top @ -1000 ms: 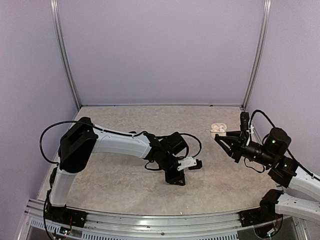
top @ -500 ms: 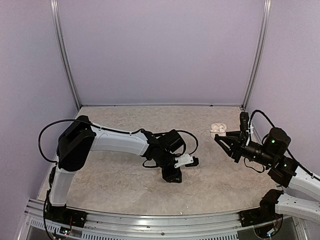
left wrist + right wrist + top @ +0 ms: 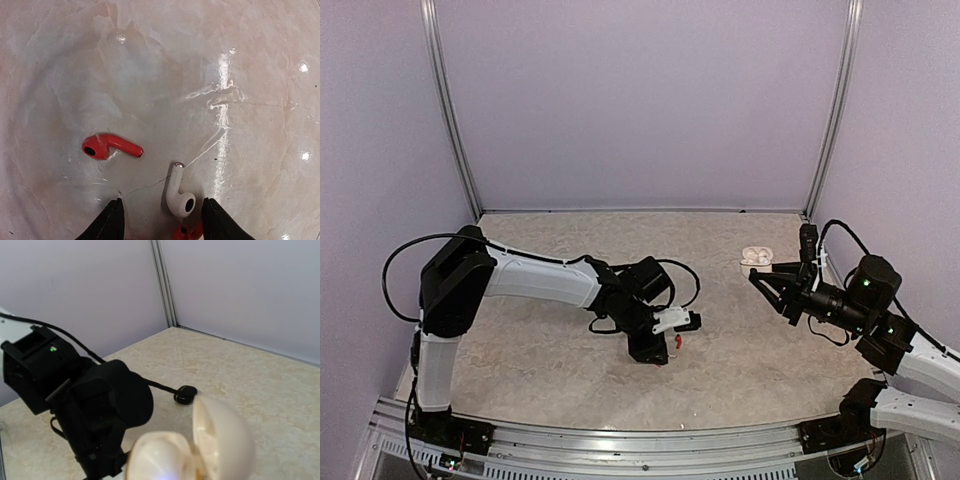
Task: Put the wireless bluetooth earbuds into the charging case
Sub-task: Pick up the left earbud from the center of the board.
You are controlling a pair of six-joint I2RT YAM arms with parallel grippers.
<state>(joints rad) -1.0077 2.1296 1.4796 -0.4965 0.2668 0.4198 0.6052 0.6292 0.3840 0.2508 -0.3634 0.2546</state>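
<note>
Even bright light; glare on tabletop [image 3: 224, 85]; near white case [image 3: 200, 440] blurred.

Left wrist: a second red earbud [image 3: 186, 233] runs off the bottom edge, only its top showing between my left gripper [image 3: 162, 201] tips. From above I get one red speck [image 3: 676, 343], too small to read. Right wrist: the white case [image 3: 195, 450] is a blur, cut off below, covering the fingers.

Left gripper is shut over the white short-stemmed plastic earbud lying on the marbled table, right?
No: the left gripper is open, fingers apart, over the white short-stemmed plastic earbud lying on the marbled table. The left wrist view shows it.
</note>
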